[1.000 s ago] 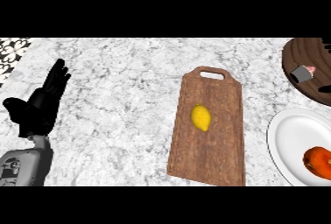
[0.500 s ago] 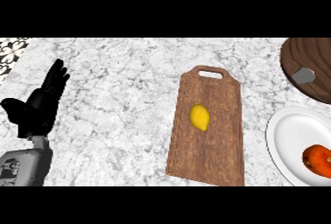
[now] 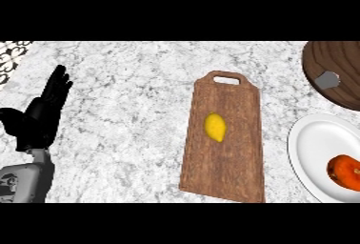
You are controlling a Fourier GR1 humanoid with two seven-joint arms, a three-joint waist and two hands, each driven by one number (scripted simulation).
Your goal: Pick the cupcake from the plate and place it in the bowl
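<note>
An orange-red rounded thing, cut off by the view's right edge, sits on the white plate (image 3: 311, 142), which lies just right of the lower half of the wooden cutting board (image 3: 226, 162) without touching it. The dark wooden bowl (image 3: 339, 56) stands to the upper right of the board, beyond the plate, and only part of it shows; a small grey angular piece (image 3: 327, 80) lies inside it, and that piece is the cupcake. The board lies lengthwise on the marbled counter (image 3: 134, 95), handle end away from the robot, with a yellow lemon (image 3: 215, 127) near its middle. Well to the left of the board, the left hand (image 3: 42, 114) rests open, fingers straight and close together pointing up, thumb out to the side, holding nothing, above its grey forearm (image 3: 21, 183). The right hand does not show.
</note>
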